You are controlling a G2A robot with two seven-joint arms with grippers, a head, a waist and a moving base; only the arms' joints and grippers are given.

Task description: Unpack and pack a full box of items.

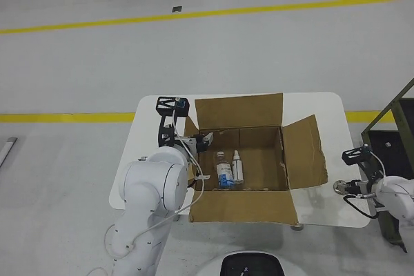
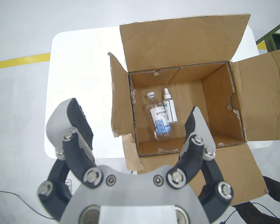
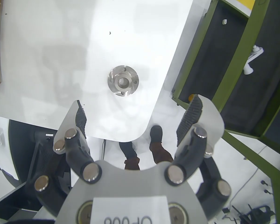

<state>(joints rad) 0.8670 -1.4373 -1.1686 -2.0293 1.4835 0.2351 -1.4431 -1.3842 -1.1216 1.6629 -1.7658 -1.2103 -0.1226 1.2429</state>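
My left gripper [image 2: 135,115] hangs above the left wall of the brown cardboard box [image 2: 219,108], fingers spread wide and holding nothing. The box stands flaps-out in the middle of the white tabletop [image 1: 317,110].

On the box floor, toward its left wall, a clear plastic bottle with a white cap and blue label [image 2: 159,120] lies next to a slim white spray bottle [image 2: 169,108], caps toward the far wall. I judge the next job is picking up a round metal flange with my right gripper. I would take the clear bottle across its body, coming straight down so the fingers miss the wall and the spray bottle.

My right gripper [image 3: 137,104] is also spread and empty, over the tabletop's near right corner, just by the round metal flange [image 3: 123,83].

I cannot tell whether the two bottles touch. The box's near inside wall is hidden, and my arm covers its left flap in the top view.
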